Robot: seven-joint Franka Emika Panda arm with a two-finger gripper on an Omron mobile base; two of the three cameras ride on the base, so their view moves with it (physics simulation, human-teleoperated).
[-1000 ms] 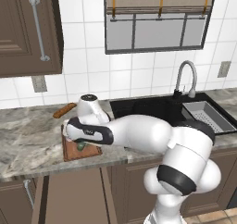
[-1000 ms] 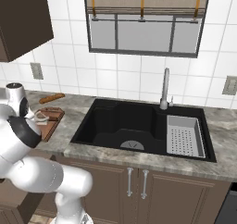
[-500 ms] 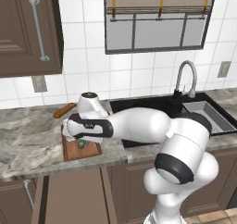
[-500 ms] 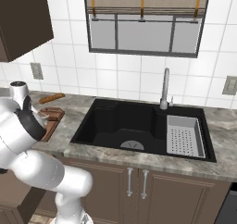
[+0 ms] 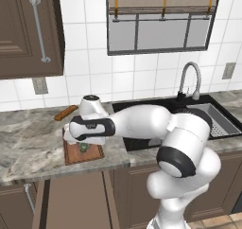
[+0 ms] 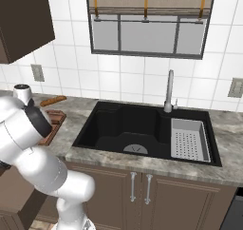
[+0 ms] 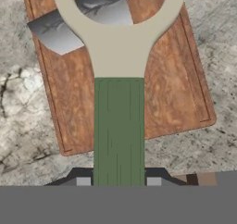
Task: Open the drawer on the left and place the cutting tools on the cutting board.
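No brand, label or writing can be read anywhere. In the hand view the gripper is clamped narrow on the green handle of the Y-shaped peeler, a dark finger tip on either side of it. The peeler's long axis runs straight out from the claw, its pale forked head pointing away over the cutting board, beside a grey flat bladed tool that lies slanted on the board. From the left base view the board sits on the marble counter left of the black sink, under the hand, with an orange-brown bread stick farther back.
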